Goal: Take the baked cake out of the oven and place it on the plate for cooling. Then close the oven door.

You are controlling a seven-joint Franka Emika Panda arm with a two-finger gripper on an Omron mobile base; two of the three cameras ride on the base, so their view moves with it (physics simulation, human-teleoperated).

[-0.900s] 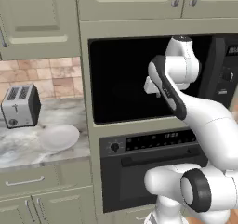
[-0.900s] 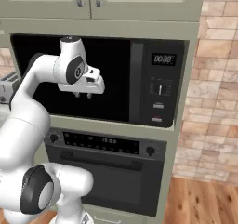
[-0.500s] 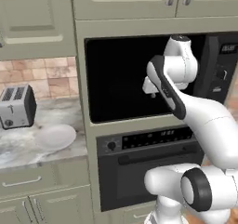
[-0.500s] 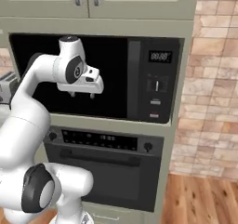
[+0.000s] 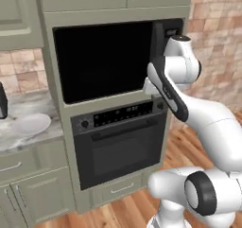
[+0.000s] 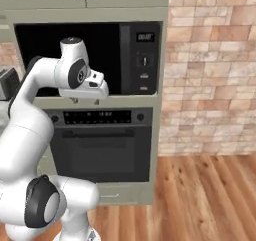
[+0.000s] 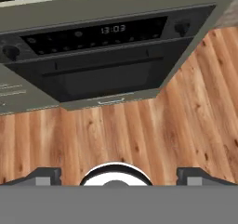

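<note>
The black oven sits under the larger black cavity, and its control strip reads 13:03. The oven door is shut, with its bar handle across the top. The baked cake is hidden. The white plate lies on the marble counter at the left. My gripper hangs in front of the cabinet, just above the control strip and clear of the door. In the hand view the gripper is open, with its fingertips wide apart and nothing between them.
The big black microwave-like cavity and its button panel are above the oven. A silver toaster stands on the counter at the left. Wooden floor and a brick wall lie to the right.
The whole picture has shifted: the base has backed off and moved right, so the cabinet looks smaller and the floor shows. The arm keeps its pose, with the gripper now lower against the cabinet front.
</note>
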